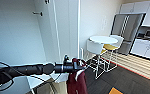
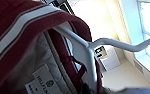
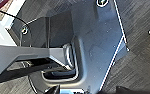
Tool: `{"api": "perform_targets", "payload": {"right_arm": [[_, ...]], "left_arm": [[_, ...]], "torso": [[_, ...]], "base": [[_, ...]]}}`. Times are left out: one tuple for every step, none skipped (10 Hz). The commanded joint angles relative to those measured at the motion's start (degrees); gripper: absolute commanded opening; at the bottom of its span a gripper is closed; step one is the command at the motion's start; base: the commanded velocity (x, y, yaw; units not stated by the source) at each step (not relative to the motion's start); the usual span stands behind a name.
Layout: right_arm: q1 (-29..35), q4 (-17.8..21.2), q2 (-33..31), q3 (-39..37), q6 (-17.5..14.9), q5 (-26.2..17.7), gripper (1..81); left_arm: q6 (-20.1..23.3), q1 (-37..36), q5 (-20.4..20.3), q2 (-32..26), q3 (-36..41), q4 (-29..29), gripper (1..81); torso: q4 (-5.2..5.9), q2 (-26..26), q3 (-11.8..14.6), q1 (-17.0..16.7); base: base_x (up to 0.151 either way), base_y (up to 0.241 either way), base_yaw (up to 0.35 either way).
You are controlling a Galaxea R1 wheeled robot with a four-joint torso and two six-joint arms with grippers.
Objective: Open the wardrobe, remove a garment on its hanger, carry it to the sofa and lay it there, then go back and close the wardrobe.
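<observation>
The left gripper (image 1: 78, 66) is seen in the head view at the end of the dark left arm (image 1: 28, 69), which is stretched in from the left. It is closed around the top of the hanger (image 2: 91, 47), and the garment (image 1: 76, 80) is carried hanging below it, clear of the floor.

In the left wrist view the hanger is shown close up as a pale, thin bar with its stem running down toward the gripper; the fingers themselves are hard to make out there. The maroon collar with its white stripes (image 2: 18, 27) is draped over the hanger, and a whitish lining with a small sewn-in label (image 2: 44, 81) is seen inside, details that are lost in the head view.

In the head view the garment is seen as a dark maroon bundle with a white strip, cut off by the lower edge. Behind the arm stands the wardrobe (image 1: 53, 27), white, with a black peg (image 1: 38, 13) on the inner wall. Farther off are seen a round white table (image 1: 103, 39), white stools (image 1: 96, 48), a steel refrigerator (image 1: 127, 27) and white cabinets (image 1: 146, 48).

In the right wrist view dark carpet (image 3: 141, 62) is seen past the robot's own plate; whether the right gripper is spread or closed cannot be told.
</observation>
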Motion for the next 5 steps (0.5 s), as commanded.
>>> {"api": "perform_targets", "payload": {"right_arm": [[1.52, -0.76, -0.71, 0.35, -0.20, -3.34, 81.1], [1.52, -0.76, -0.62, 0.35, -0.20, -3.43, 81.1], [1.43, -0.76, -0.62, 0.35, -0.20, -3.43, 81.1], [1.43, -0.76, -0.53, 0.26, -0.20, -3.43, 81.1], [1.52, -0.68, -0.44, 0.26, -0.20, -3.34, 81.1]], "left_arm": [[0.71, -10.13, -3.46, 0.63, 1.55, 0.85, 1.0], [0.62, -10.05, -3.46, 1.15, 1.37, 0.93, 1.0], [0.71, -9.96, -3.46, 1.07, 1.46, 1.02, 1.0], [0.71, -9.96, -3.46, 0.89, 1.63, 1.02, 1.0], [0.62, -9.96, -3.46, 0.98, 1.63, 0.93, 1.0]], "torso": [[0.00, 0.00, 0.00, 0.00], [0.00, 0.00, 0.00, 0.02], [0.00, 0.00, 0.00, 0.00], [0.00, 0.00, 0.00, 0.00], [0.00, 0.00, 0.00, 0.02]], "base": [[0.000, 0.000, -0.274], [0.000, 0.000, -0.275], [0.000, 0.000, -0.277], [0.000, 0.000, -0.277], [0.000, 0.000, -0.277]]}}
